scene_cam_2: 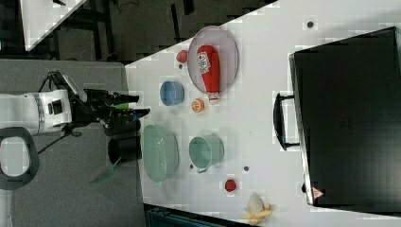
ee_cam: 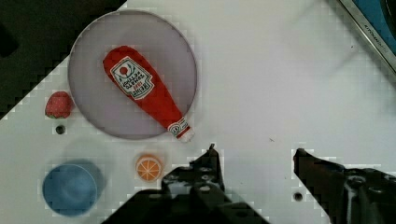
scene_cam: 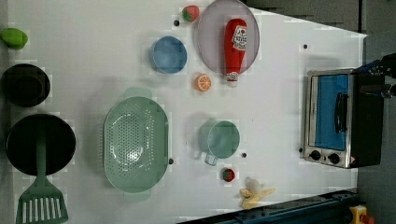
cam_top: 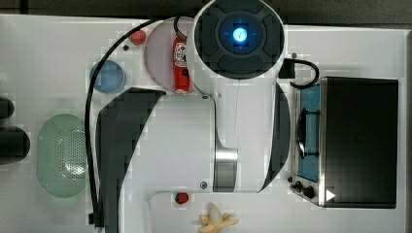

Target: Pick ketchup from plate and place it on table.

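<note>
Looking down through the wrist view, I see the gripper [ee_cam: 254, 156] with its two dark fingers [ee_cam: 210, 165] spread apart and nothing between them, only bare white table [ee_cam: 280, 84] under the gap. That table is matte white with a few small dark screw holes; one hole sits just beside the far finger. Dark floor lies beyond the table edge, past the plate [ee_cam: 93, 60] as seen from the gripper. In the right view I see the gripper [scene_cam_2: 137, 106] held high above the table, near the plate [scene_cam_2: 229, 47].

Ketchup [ee_cam: 147, 91]: slim red squeeze bottle, lying flat on the lilac-grey plate, white label patch facing up, white cap end reaching over the plate rim toward the gripper. It is near the gripper's nearer finger but not touching it. In the left view the ketchup [scene_cam: 235, 49] lies along the plate [scene_cam: 210, 32] with its cap over the rim.

Other items near the gripper: an orange slice [ee_cam: 149, 167] just beside the nearer finger, a blue bowl [ee_cam: 70, 189] farther out on the same side, and a strawberry [ee_cam: 59, 104] beside the plate's far rim. An oven [scene_cam: 336, 119] with a blue window stands on the table on the gripper's other side.
</note>
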You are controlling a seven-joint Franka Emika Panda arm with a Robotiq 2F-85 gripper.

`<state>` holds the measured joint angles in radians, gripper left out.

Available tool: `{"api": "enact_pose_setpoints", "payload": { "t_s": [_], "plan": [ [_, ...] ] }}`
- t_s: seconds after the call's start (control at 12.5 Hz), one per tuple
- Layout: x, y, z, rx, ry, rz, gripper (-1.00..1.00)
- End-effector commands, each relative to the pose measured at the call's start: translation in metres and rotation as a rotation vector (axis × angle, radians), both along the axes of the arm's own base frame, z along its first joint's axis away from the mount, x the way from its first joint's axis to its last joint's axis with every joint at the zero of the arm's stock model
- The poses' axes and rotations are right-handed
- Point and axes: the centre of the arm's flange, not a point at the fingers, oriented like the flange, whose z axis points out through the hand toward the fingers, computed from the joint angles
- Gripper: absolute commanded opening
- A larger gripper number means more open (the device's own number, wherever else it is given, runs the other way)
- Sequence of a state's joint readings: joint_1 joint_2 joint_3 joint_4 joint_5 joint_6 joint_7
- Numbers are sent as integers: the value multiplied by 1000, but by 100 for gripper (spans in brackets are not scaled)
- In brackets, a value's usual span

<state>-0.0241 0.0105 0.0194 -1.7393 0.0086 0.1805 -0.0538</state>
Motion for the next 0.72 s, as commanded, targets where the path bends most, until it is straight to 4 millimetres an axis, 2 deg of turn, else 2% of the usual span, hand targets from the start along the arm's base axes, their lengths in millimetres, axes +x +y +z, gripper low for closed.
{"api": "enact_pose_setpoints", "payload": {
  "t_s": [0.08, 0.24, 0.48, 0.72],
  "plan": [
    [-56, -18, 45, -4, 39, -35, 54],
    [-53, -16, 38, -3, 52, -22, 100],
    [-40, -7, 11, 1, 102, 3, 100],
    [-21, 8, -31, 7, 171, 35, 100]
  ]
}}
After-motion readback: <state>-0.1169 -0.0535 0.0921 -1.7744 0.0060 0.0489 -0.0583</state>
